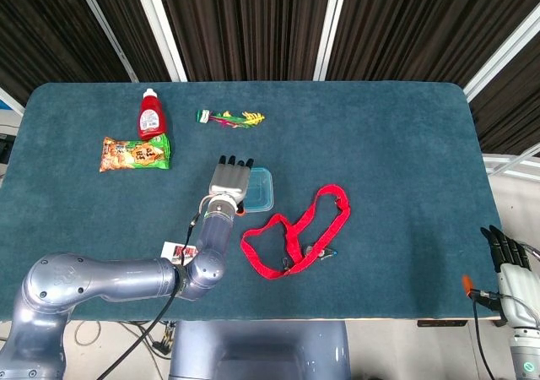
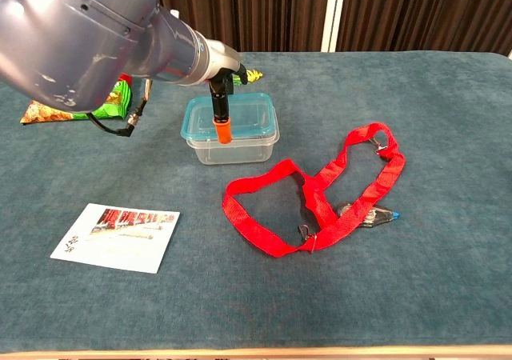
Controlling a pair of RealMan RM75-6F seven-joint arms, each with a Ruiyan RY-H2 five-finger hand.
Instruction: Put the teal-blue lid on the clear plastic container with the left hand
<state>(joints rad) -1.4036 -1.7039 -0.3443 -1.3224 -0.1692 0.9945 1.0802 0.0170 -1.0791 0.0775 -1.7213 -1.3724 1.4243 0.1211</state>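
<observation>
Near the middle of the dark teal table [image 1: 396, 135], the teal-blue lid [image 2: 247, 116] sits flat on top of the clear plastic container [image 2: 236, 147], its rounded rectangle lined up with the tub's rim on the sides that show. The lid is translucent; the container below is see-through, with nothing visible inside.

The left hand [image 1: 229, 180] lies over the lid's 9 o'clock side in the head view, palm down, fingers stretched toward 12 o'clock. In the chest view one dark finger with an orange tip [image 2: 223, 128] points down on the lid's top. Whether the hand is pressing the lid or merely resting against it cannot be told, as the hand hides the contact; nothing appears clasped in it.

The right hand [image 1: 504, 259] hangs off the table's edge at 4 o'clock, fingers straight and slightly apart, holding nothing.

Just beside the container at 5 o'clock lies a looped red lanyard [image 1: 297, 234] with a metal clip [image 2: 370, 214]. A printed card [image 2: 116, 236] lies at 7 o'clock near the front edge. At 10 o'clock, well apart, are a snack packet [image 1: 134, 153] and a red ketchup bottle [image 1: 151, 115]; a bundle of colored sticks [image 1: 230, 118] lies at 12 o'clock. The table to the right of the lanyard is bare cloth out to the edge.
</observation>
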